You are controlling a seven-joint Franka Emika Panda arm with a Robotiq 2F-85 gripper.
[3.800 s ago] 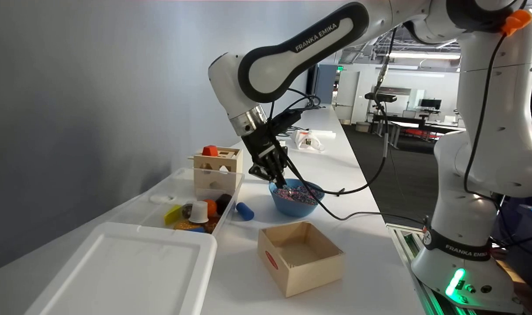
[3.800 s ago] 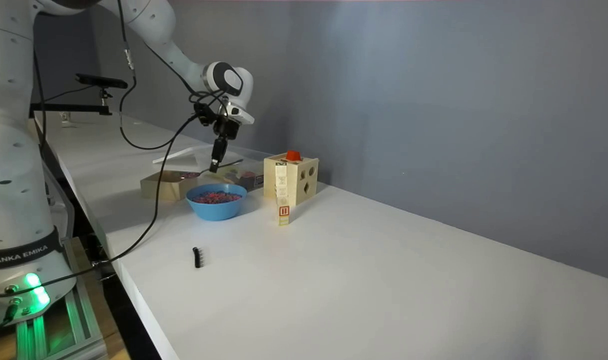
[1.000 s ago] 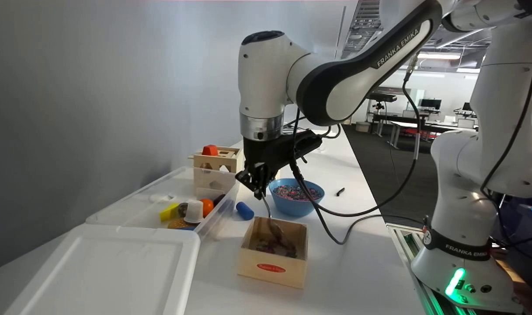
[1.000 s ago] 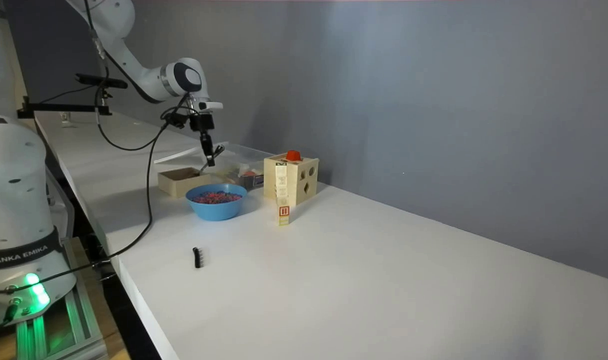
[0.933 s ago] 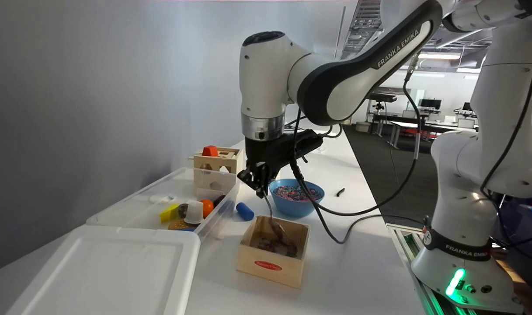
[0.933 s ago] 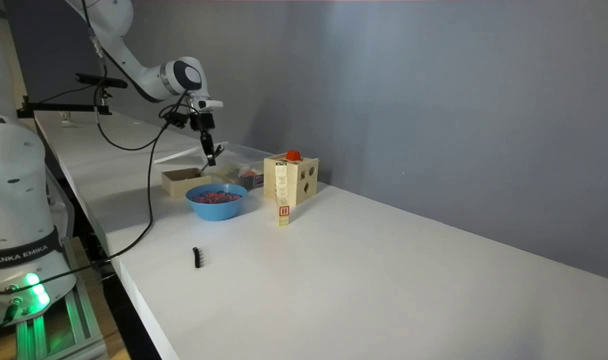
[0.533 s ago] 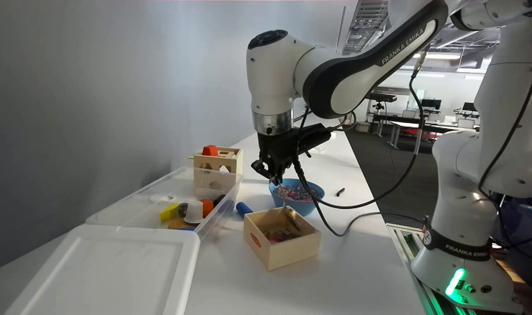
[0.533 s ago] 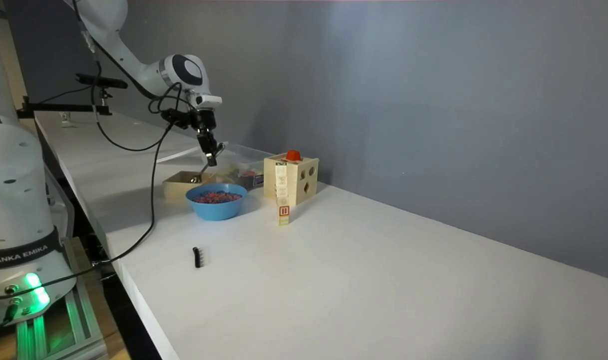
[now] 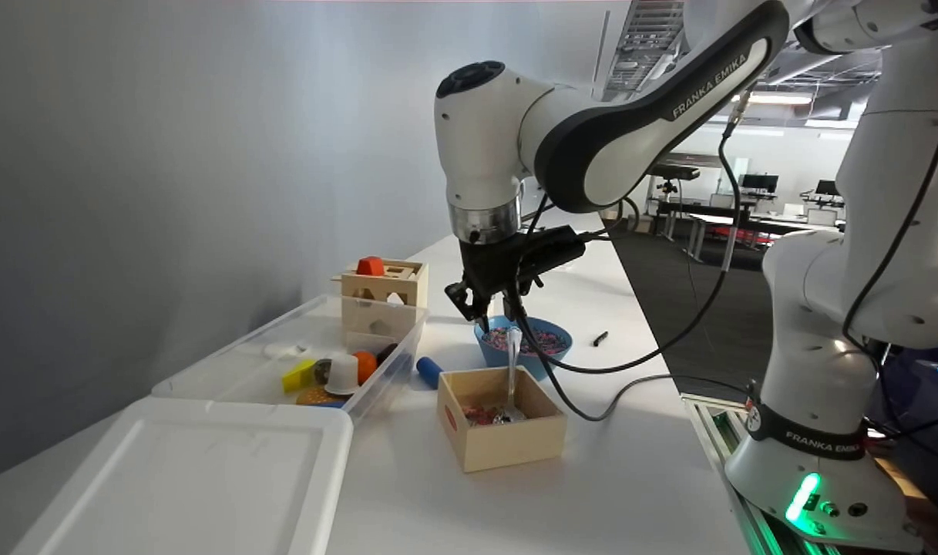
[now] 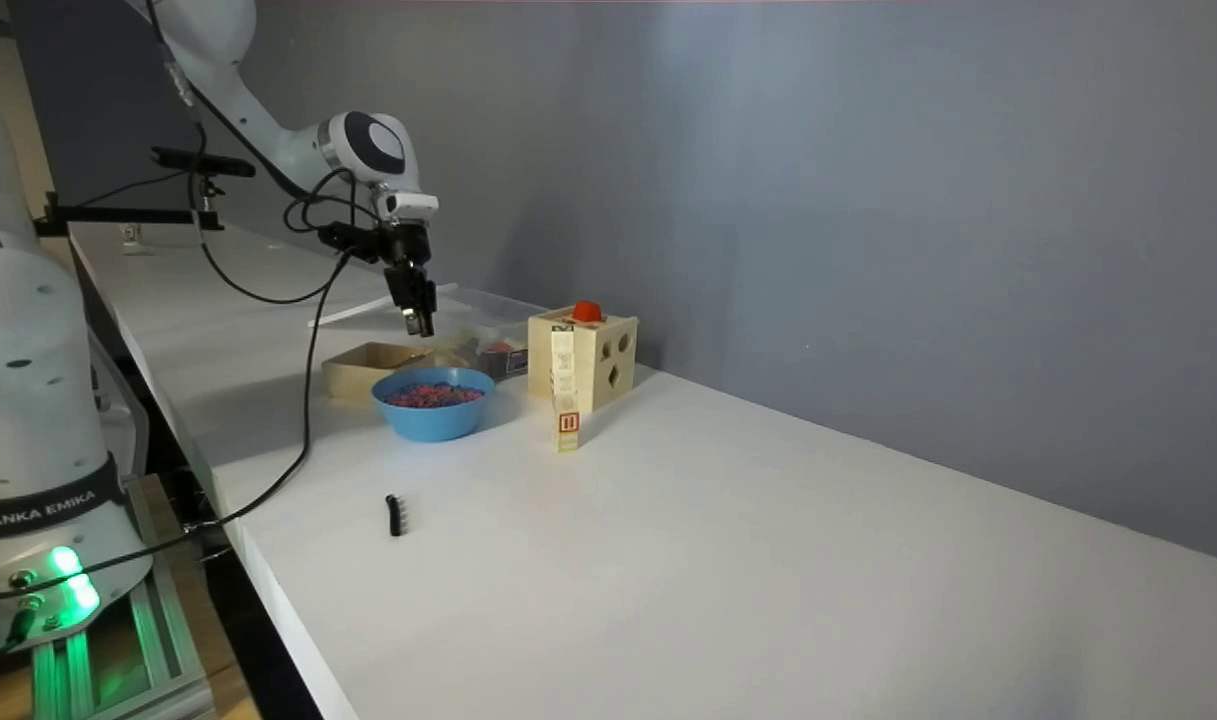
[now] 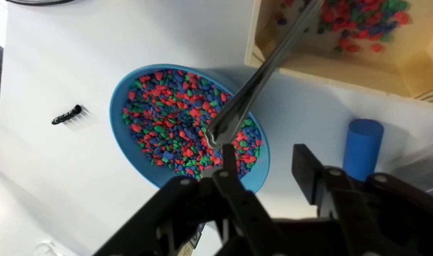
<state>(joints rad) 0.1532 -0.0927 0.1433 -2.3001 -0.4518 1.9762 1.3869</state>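
Observation:
My gripper [image 11: 264, 160] stands open above the table, with nothing between its fingers. A shiny metal spoon [image 11: 259, 81] is out of its grip; the end of the handle lies close by one fingertip [image 11: 228, 154] in the wrist view, and I cannot tell whether they touch. In an exterior view the spoon [image 9: 512, 370] leans in an open wooden box [image 9: 515, 447], its head among red, blue and green pebbles. Right beside the box is a blue bowl [image 10: 428, 425] full of the same coloured pebbles. In an exterior view my gripper [image 10: 423, 325] hangs above box and bowl.
A blue cylinder [image 11: 362, 149] lies beside the box. Near the wall are a clear bin [image 9: 395, 385] of toys, its white lid [image 9: 199, 470] and a wooden shape sorter [image 10: 613, 370] with letter blocks [image 10: 565, 390]. A black comb-like piece [image 10: 396, 515] and the arm's cable [image 9: 653, 354] lie nearby.
My gripper has gone from shut on the spoon to open, and the spoon now stands leaning in the box. The box has shifted toward the bowl and turned.

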